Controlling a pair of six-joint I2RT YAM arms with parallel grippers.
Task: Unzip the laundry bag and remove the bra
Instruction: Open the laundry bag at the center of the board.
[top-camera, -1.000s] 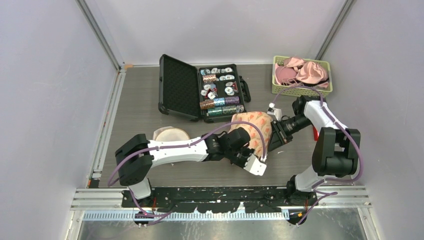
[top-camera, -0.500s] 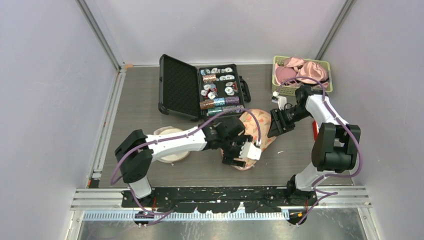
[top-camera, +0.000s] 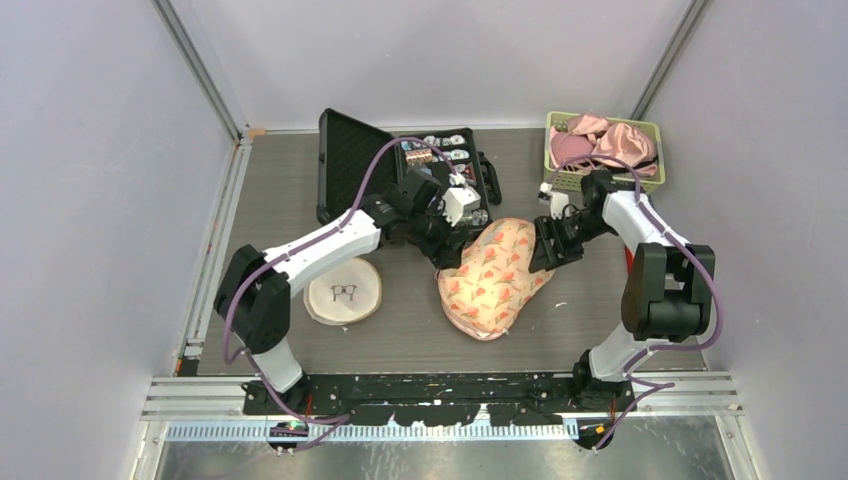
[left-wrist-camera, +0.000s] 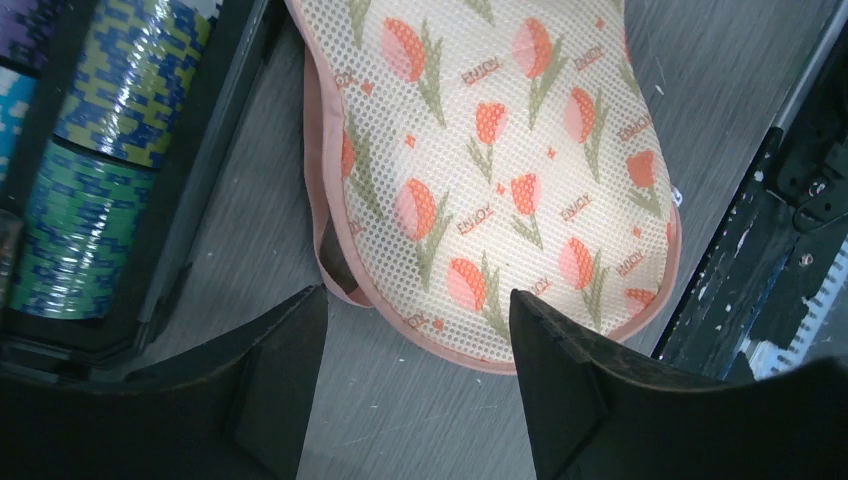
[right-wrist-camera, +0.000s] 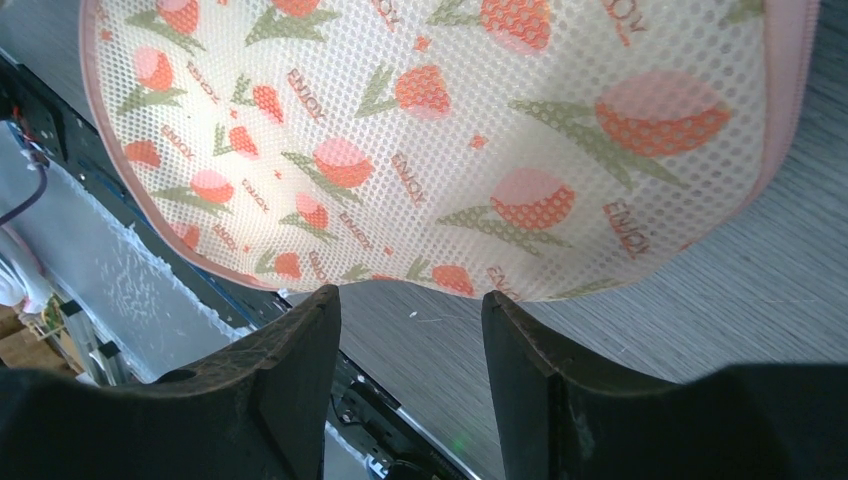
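- One grey wood-grain table (top-camera: 290, 215), closed in by pale walls (top-camera: 450, 60) on three sides.
- One laundry bag (top-camera: 492, 278), tulip-printed mesh with pink trim, lies flat at the table's centre, between the two arms.
- One black case (top-camera: 350, 175), lid open, holds stacks of chips behind the bag.
- One green basket (top-camera: 556, 178) of pink garments stands at the far right corner.
- One round pad (top-camera: 343, 292) lies left of the bag.
- Two grippers: left gripper (left-wrist-camera: 415, 310) and right gripper (right-wrist-camera: 410, 300) both hang with fingers spread and nothing between them, at the bag's left and right edges.
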